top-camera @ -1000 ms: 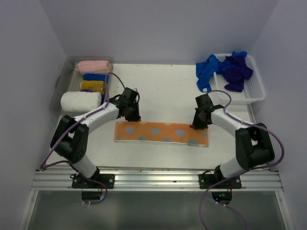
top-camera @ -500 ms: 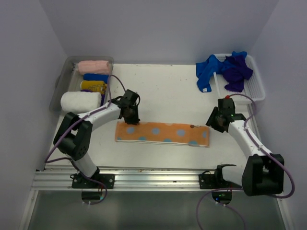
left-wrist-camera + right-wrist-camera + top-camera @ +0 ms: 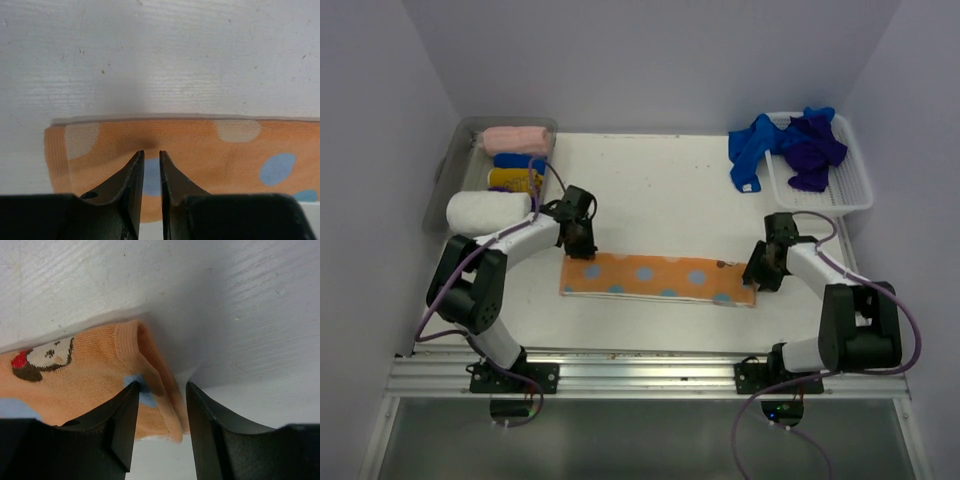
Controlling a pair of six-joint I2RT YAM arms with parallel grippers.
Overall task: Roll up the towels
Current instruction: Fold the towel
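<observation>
The peach-orange towel [image 3: 660, 278] is laid flat on the white desk [image 3: 660, 190] as a long, narrow folded strip, running left to right just ahead of the two arm bases. Pale blue dots are scattered over it, and a small brown, white and red motif [image 3: 42, 357] is seen near its right end.

The left gripper [image 3: 584, 248] is placed at the strip's left end, by the far edge. In the left wrist view [image 3: 151, 151] its jaws are seen all but closed, with only a thin slit between them, their tips low over the cloth [image 3: 210, 150]. No fold of cloth is seen between them.

The right gripper [image 3: 761, 280] is set at the right end. Its jaws are parted, and in the right wrist view [image 3: 162, 385] the folded end of the towel [image 3: 80, 385] is seen lying in the gap between them, not clamped.

At the far right corner a white lattice basket [image 3: 850, 205] is stood. Royal blue towels [image 3: 752, 150] are draped over its left rim onto the desk, and a dark purple towel [image 3: 817, 150] is heaped inside, unrolled.

At the far left a clear bin [image 3: 455, 150] is placed, and four rolled towels are packed in it: pink [image 3: 515, 138], blue [image 3: 518, 161], yellow [image 3: 512, 180] and white [image 3: 488, 210].
</observation>
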